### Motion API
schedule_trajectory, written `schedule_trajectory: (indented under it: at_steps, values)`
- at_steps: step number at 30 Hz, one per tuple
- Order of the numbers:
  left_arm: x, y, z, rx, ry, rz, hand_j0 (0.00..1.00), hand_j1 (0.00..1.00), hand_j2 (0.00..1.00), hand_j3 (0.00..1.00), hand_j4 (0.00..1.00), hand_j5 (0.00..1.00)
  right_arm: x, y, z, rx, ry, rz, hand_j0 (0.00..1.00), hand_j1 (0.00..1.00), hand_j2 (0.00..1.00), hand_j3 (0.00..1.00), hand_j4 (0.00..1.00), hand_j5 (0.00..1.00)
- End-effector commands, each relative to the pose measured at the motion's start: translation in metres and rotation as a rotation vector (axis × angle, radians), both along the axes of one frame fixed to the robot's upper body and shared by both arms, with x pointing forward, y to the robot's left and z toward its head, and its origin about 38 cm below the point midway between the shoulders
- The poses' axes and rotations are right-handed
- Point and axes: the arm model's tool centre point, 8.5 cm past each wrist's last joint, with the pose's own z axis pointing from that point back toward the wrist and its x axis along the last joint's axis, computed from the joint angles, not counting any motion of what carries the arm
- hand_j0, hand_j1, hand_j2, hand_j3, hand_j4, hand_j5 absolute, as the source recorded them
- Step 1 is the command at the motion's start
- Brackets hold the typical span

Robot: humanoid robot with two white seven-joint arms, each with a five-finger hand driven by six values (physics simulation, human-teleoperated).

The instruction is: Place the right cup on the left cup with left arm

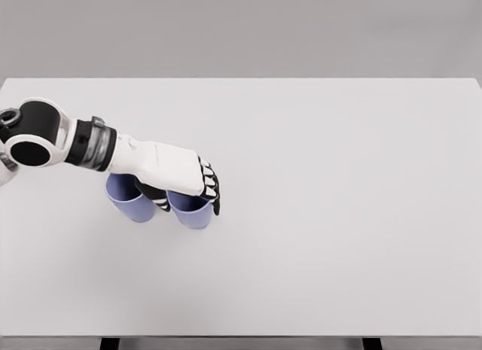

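Smooth matt white table (339, 214), two matt lavender cups (132, 203) (192, 212) (plastic by the look), glossy white hard-shell left hand (177, 173) with black finger joints, arm with a metallic grey wrist band (92, 143)

A bare simulated test bench is filling the frame: a plain white table (339, 214) is spanning it from edge to edge, with a featureless grey wall (241, 30) running across the top.
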Motion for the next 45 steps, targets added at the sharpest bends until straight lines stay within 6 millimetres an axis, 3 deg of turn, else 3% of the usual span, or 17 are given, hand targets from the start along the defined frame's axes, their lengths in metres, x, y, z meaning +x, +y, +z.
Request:
schedule_trajectory:
  at_steps: [1,20,45]
  values:
    - [-0.003,0.000,0.003,-0.008,0.002,-0.004,0.72,0.72,0.72,0.72,0.72,0.72,0.000,0.000,0.000,0.000,-0.001,0.000,1.00,1.00,1.00,1.00,1.00,1.00]
    - [-0.014,0.007,0.032,-0.044,-0.019,-0.054,0.73,0.73,0.73,0.73,0.73,0.73,0.000,0.000,0.000,0.000,0.000,0.000,1.00,1.00,1.00,1.00,1.00,1.00]
    - [-0.009,0.026,0.082,-0.078,-0.085,-0.034,0.74,0.74,0.74,0.74,0.74,0.74,0.000,0.000,0.000,0.000,0.000,0.000,1.00,1.00,1.00,1.00,1.00,1.00]
